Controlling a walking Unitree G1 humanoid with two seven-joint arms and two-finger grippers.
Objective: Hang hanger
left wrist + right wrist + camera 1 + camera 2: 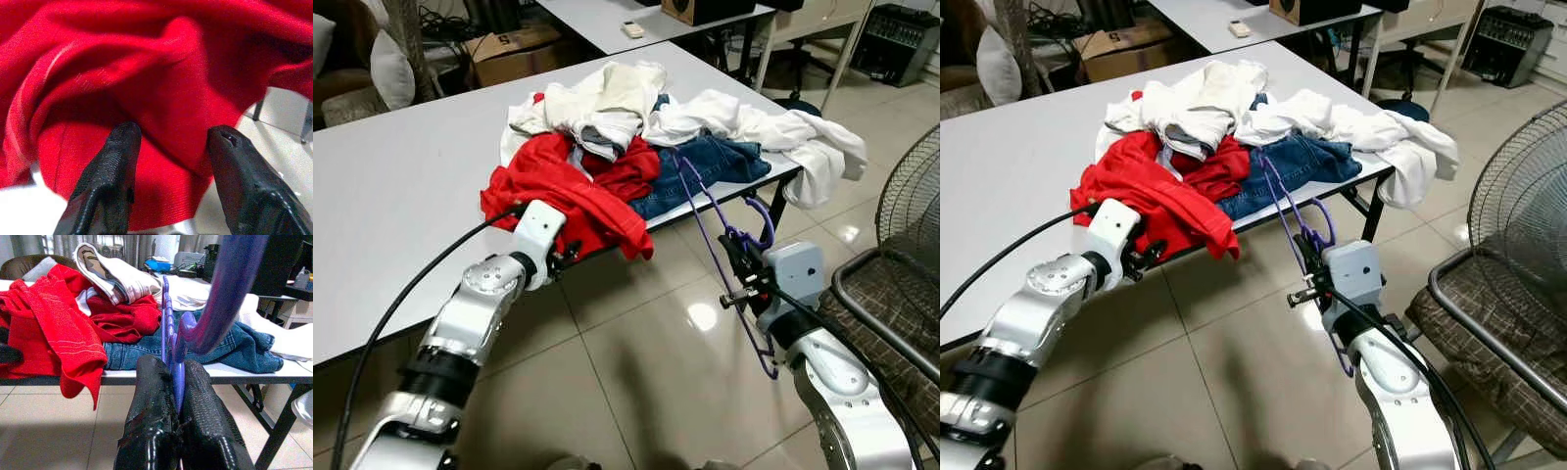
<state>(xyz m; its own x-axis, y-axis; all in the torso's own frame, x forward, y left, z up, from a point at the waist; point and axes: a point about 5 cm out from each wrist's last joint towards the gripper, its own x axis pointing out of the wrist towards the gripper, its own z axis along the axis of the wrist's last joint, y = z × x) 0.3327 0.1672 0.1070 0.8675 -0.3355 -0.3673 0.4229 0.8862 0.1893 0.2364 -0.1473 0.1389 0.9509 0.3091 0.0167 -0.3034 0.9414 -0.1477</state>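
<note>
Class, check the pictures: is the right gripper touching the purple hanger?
Touching. In the right wrist view the right gripper has both black fingers pressed shut on the purple hanger, with no gap showing.

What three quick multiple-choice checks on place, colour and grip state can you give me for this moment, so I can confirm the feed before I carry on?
1. Where is the left gripper?
A. At the red garment on the table's near edge
B. Over the fan
C. On the cardboard box

2. What colour is the hanger?
A. Green
B. Purple
C. White

3. What state is the right gripper in?
A. Open, holding nothing
B. Shut on a white shirt
C. Shut on the hanger

Answers:
1. A, since the left wrist view has its open fingers right against red cloth that hangs over the table edge.
2. B, as the thin frame running from the jeans down toward the floor is purple in both eye views.
3. C, because the right wrist view shows both fingers pressed together around the purple bar.
</note>
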